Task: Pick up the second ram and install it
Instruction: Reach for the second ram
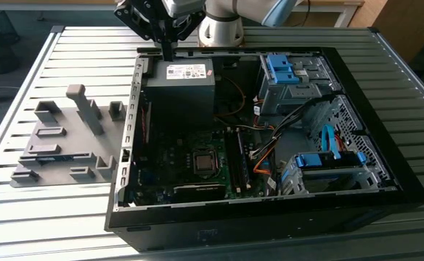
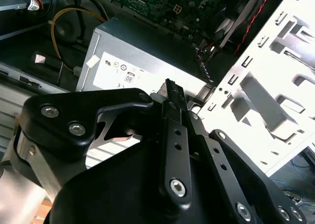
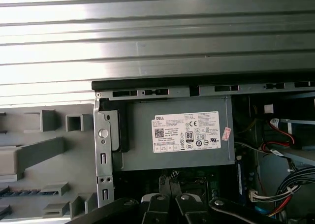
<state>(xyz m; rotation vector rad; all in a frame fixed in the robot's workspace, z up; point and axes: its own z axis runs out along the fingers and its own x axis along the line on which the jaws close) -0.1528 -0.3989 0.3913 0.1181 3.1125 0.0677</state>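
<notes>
The second ram (image 1: 58, 158) is a thin blue-green stick lying in a slot of the grey holder block (image 1: 67, 138), on the table at the exterior view's left, outside the case. In the first wrist view the ram (image 3: 19, 191) shows as a blue strip in that block. My gripper (image 1: 168, 53) hangs over the back edge of the open computer case (image 1: 270, 212), just above the power supply (image 1: 179, 89), well away from the ram. Its fingers (image 2: 171, 88) stand together and point down with nothing between them. Dark memory slots (image 1: 235, 160) run beside the processor socket on the motherboard.
The case lies open on a slatted metal table (image 1: 74, 54). Drive cages with blue clips (image 1: 281, 70) and loose orange, yellow and black cables (image 1: 266, 155) take up its right half in the exterior view. The arm's base (image 1: 223, 27) stands behind the case.
</notes>
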